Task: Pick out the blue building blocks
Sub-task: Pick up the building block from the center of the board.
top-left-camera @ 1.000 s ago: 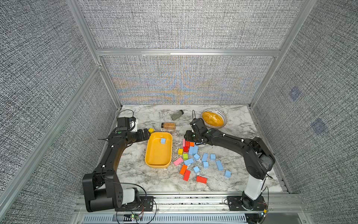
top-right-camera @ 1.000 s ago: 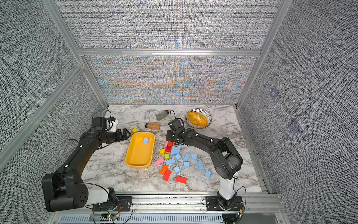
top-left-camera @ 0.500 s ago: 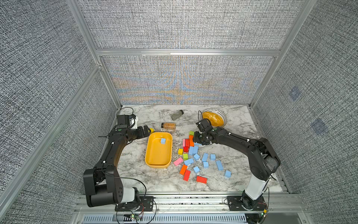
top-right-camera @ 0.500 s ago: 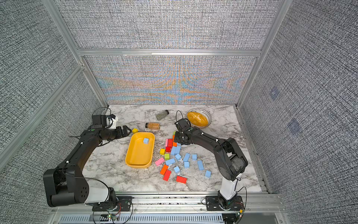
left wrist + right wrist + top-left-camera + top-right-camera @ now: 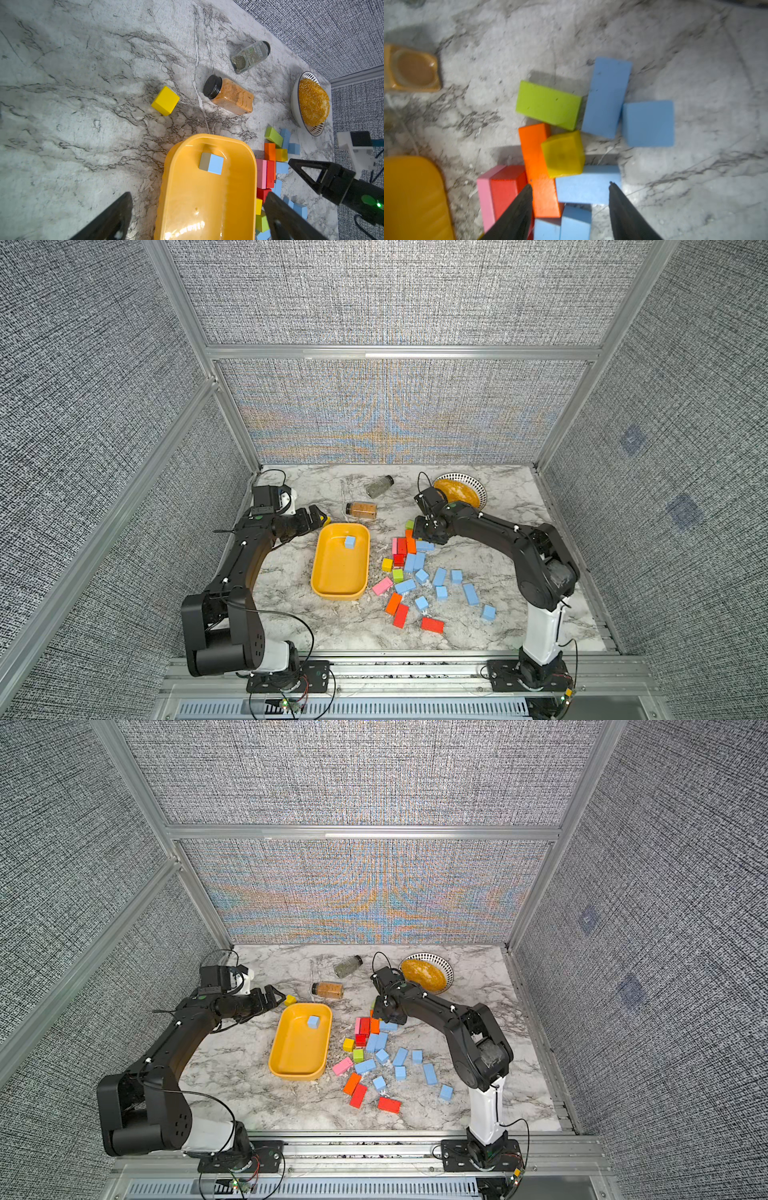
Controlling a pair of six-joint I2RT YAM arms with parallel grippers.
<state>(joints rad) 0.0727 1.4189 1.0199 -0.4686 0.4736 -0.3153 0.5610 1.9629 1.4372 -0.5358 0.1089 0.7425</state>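
Currently I have the right gripper (image 5: 570, 185) low over the far end of the block pile, jaws parted and holding nothing, lined up over a blue brick (image 5: 587, 187) that lies flat on the marble table (image 5: 515, 497). The brick's long side runs between the jaws, and the spot is crowded. A yellow cube (image 5: 563, 153) sits tilted against the brick's far edge, and an orange brick (image 5: 538, 170) butts against one end, right under one fingertip. I judge that a straight close could pinch the orange one too or topple the cube. Whether the tips touch anything I cannot tell. Just beyond, a green brick (image 5: 548, 105), a second blue brick (image 5: 607, 97) and a blue cube (image 5: 648, 123) lie touching one another. The left gripper (image 5: 198, 197) hangs wide open and empty near the far end of the yellow tray (image 5: 337, 594), parked to the side, I think, so it stays clear of the right arm's path. Of the blue building blocks (image 5: 415, 562), only a lone blue cube (image 5: 350, 542) sits in the tray, near its far end. The rest are spread on the table to the tray's right, mixed with red, orange, pink, yellow and green pieces, so the sorting has barely begun. My next move calls for a slight shift away from the orange brick before closing.
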